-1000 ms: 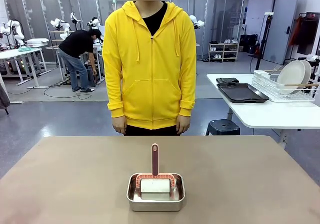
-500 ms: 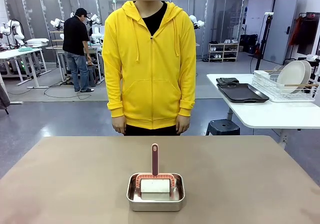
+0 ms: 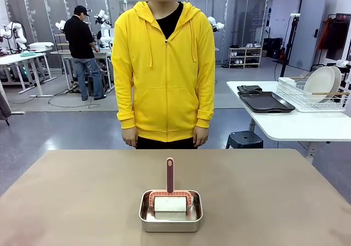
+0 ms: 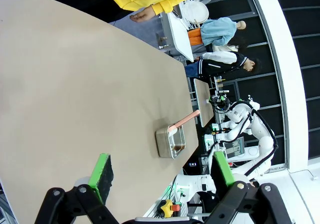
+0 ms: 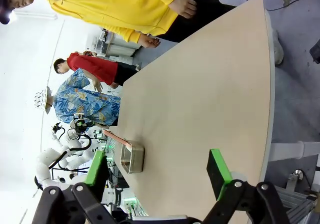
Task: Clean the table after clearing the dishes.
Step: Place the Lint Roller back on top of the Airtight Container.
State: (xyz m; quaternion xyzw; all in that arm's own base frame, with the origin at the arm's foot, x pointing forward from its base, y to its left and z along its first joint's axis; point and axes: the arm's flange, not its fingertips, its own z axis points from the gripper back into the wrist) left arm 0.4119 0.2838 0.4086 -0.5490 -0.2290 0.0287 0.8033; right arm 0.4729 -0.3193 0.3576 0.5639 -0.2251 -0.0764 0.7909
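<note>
Tan table [image 3: 66, 202] is seen stretching across the front view, and a shiny steel pan [image 3: 170, 218] is set near its middle, close to the robot's edge. A white block with a red frame is held inside the pan, and a red handle [image 3: 170, 175] rises upright from it. A person in a yellow hoodie [image 3: 164, 70] is stood at the far edge, arms hanging down. Further right, a smaller white table [image 3: 290, 126] is seen with dark trays [image 3: 266, 101] and white plates [image 3: 321, 83] in a wire rack. In the wrist views, the left gripper [image 4: 162, 179] and the right gripper [image 5: 157, 171] are each held wide apart over the table, nothing between the green pads.
</note>
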